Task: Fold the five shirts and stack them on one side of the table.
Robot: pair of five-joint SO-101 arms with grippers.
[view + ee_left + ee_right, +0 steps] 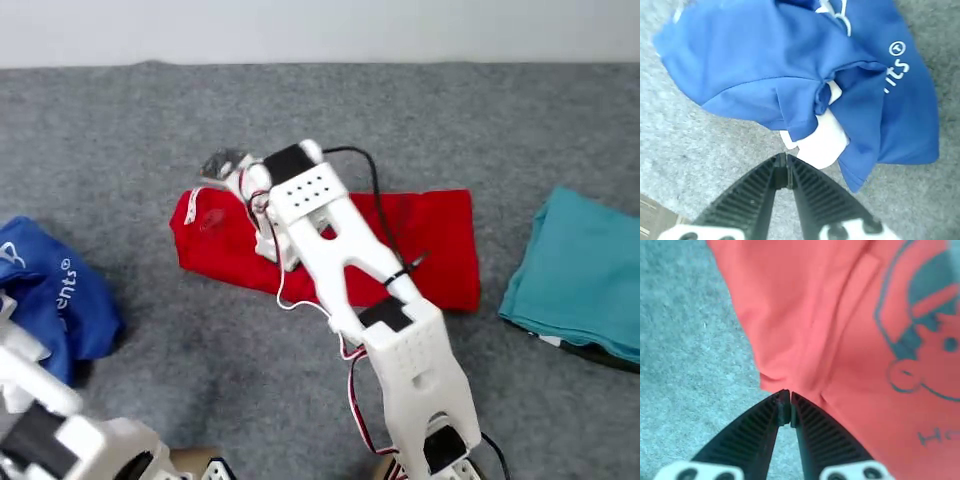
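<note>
1. My right tool was closed, jaws together at the edge of the red shirt. The cloth puckered right below the tips, but they were only over that edge, holding no cloth.
2. The red shirt lay mid-counter as a long band. My right arm reached over it to a little left of its middle.
3. My left tool was shut too, jaws meeting just beside the blue shirt. The tips sat near a white label poking out of the folds. I could not tell whether any cloth was caught between them.
4. The blue shirt sat bunched at the left edge of the counter, well apart from the red one. To me it looked parked out of the way until its turn.
5. The teal shirt lay flat and squared at the right side, with something darker showing beneath it. I took that as the stack, placed there to leave the middle free for folding.
6. My judgement was that the red shirt was partway folded and the blue one had not been started.
</note>
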